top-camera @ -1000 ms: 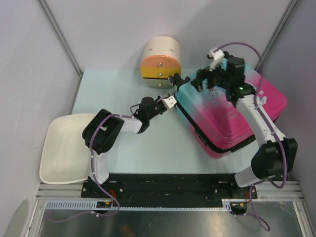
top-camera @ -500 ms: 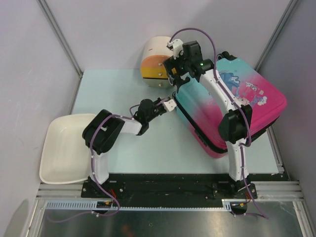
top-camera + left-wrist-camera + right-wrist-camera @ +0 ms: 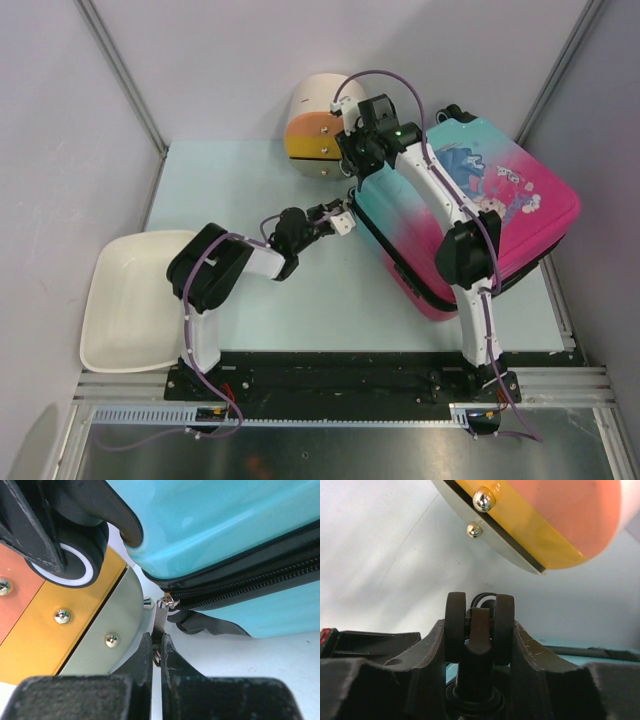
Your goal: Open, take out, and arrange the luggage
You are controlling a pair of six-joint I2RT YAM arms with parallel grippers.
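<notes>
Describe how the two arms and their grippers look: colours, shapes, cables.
The left arm and the right arm both have white links between bulky black joint housings, and a purple cable runs along each. The left gripper and the right gripper have matte black fingers with scuffed, rough-looking surfaces.

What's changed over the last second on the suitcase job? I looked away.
The right end effector swung from above the luggage lid to its far-left corner, beside the drawer box. Its fingers now clamp a caster wheel. Unchanged: the left end effector stays pinched on the zipper pull, and the white tray has not moved.
</notes>
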